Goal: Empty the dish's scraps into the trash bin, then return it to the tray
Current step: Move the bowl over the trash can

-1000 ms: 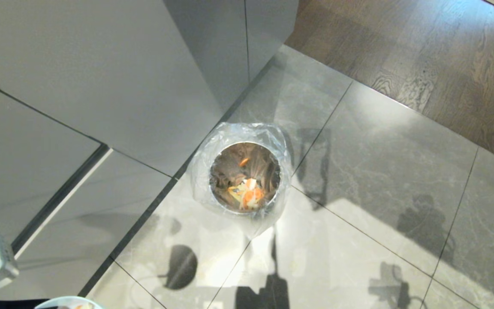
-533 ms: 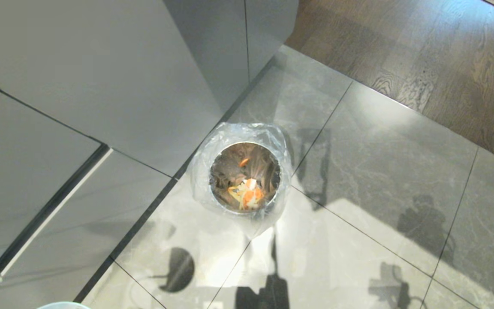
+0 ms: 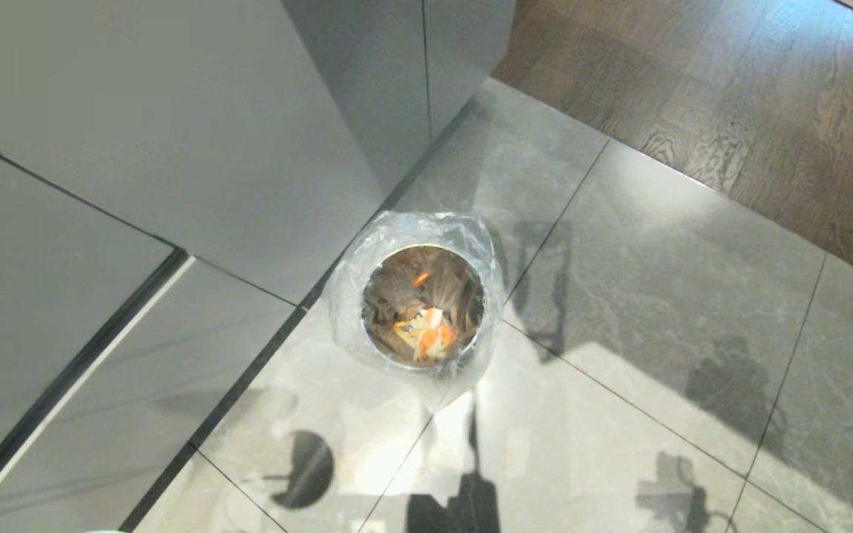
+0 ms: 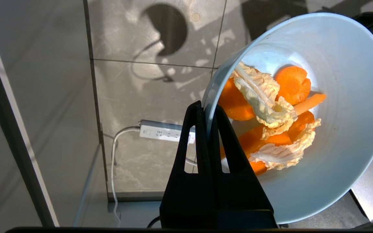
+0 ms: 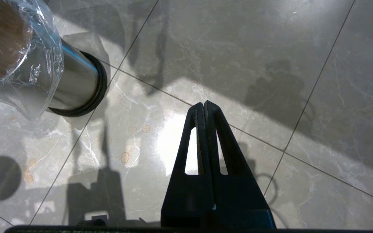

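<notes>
Step in hand: carrying the loaded dish (image 4: 316,129) slowly away from the trash bin (image 3: 423,307); judged from the food sitting in it, the emptying is not yet done.
Left gripper (image 4: 208,110): pinching the dish's rim between its closed fingers, one finger inside the wall and one outside; the dish is hanging tilted from that single pinch.
Scraps (image 4: 270,116): carrot slices and pale cabbage-like leaves are lying against the lower wall of the dish, none spilling.
Bin position: in the head view it is standing at the centre of the tiled floor (image 3: 656,311), with earlier scraps visible at its bottom; only a sliver of the dish is showing at the bottom edge at about 7 o'clock from the bin.
Doing it well: the rim should be getting over the bag-lined mouth before any more tilt is added, pouring toward the far wall of the bin so pieces are not catching on the loose plastic.
Risk: a one-point rim pinch is likely letting the dish swing, so a slow roll is looking safer.
Hazard below: a white power strip (image 4: 167,131) is lying on the floor beneath the dish.
Right gripper (image 5: 205,106): closed on nothing, hanging over bare tiles at about 4 o'clock from the bin.
Tray: not in view.
</notes>
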